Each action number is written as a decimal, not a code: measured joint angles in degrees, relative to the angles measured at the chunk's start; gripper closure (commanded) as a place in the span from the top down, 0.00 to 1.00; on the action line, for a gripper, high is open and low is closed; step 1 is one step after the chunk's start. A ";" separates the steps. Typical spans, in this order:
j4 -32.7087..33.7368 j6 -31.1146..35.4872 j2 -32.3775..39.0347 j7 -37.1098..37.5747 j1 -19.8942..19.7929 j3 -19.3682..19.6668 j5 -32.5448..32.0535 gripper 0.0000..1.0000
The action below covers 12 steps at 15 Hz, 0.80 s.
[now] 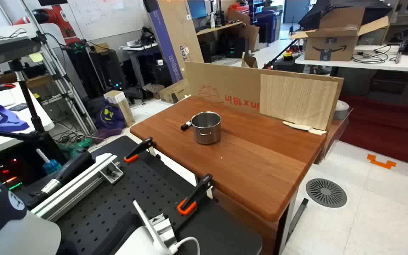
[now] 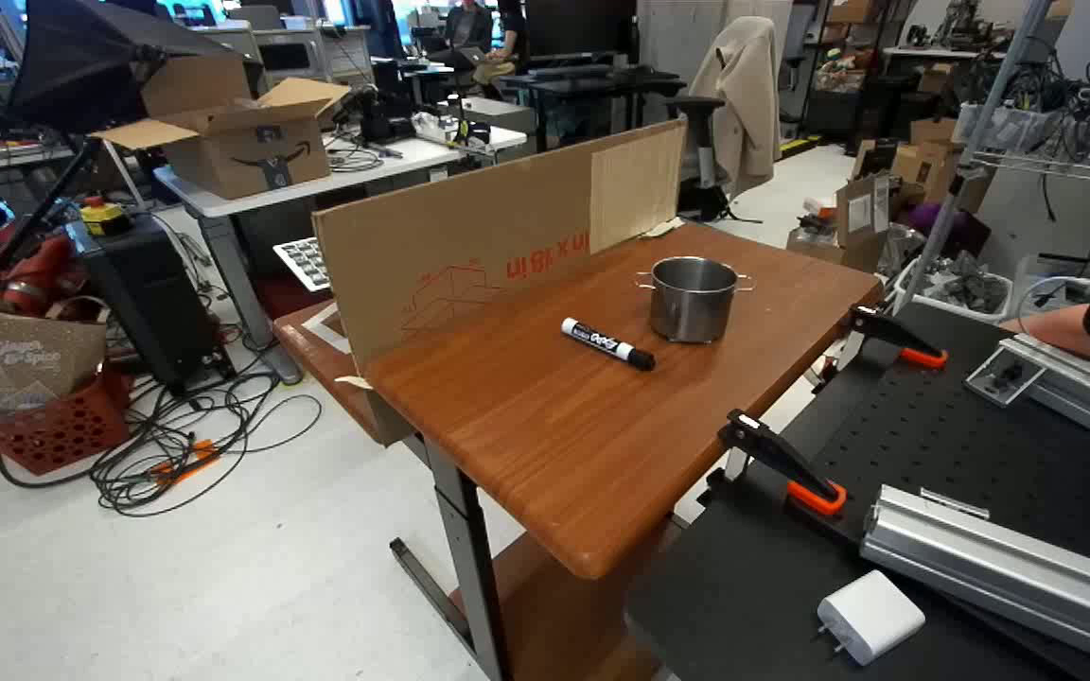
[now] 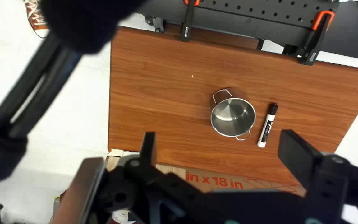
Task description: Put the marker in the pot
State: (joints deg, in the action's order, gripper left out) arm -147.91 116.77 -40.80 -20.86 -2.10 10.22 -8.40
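Pretty sure this is the approach step, so no grab yet: the marker point(image 3: 267, 126) is lying flat on the tabletop point(image 3: 160, 93), right of center in the wrist view, and the pot point(image 3: 233, 117) stands upright just left of it. The tool point(image 3: 218, 134) pokes up from the bottom of that frame with its fingers point(image 3: 297, 155) spread wide, clamped on nothing. You won't find it in either exterior view, so I can't say exactly how high it hangs, but it looks well above everything. In an exterior view the marker point(image 2: 608, 344) sits around mid-frame, left of the pot and clearly apart from it, black cap point(image 2: 641, 359) toward the lower right. In an exterior view the pot point(image 1: 207, 131) hides part of it, and mostly the cap end sticks out on the left. Next up, imo: slide toward the right of the wrist frame until the marker is centered between the fingers, then come down. It runs roughly up and down in that view with a slight lean, so the fingers should close across it with only a small wrist twist. What I'd watch is the gap on the pot side, since the lower handle point(image 3: 244, 138) is just beside the marker's white end and a wide finger could bump it. Narrowing the fingers a bit first seems smart. Then squeeze, lift past the rim, shift over the pot and let go.
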 measured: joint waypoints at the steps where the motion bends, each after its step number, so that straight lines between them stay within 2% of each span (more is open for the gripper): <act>1: 0.01 0.00 0.00 0.00 0.00 0.00 0.00 1.00; 7: -0.07 0.09 0.27 0.91 0.19 -0.46 0.32 1.00; 12: 0.32 3.66 5.25 9.06 3.99 -5.64 3.85 1.00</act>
State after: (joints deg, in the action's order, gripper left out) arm -147.59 120.44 -35.55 -11.80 1.89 4.58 -4.56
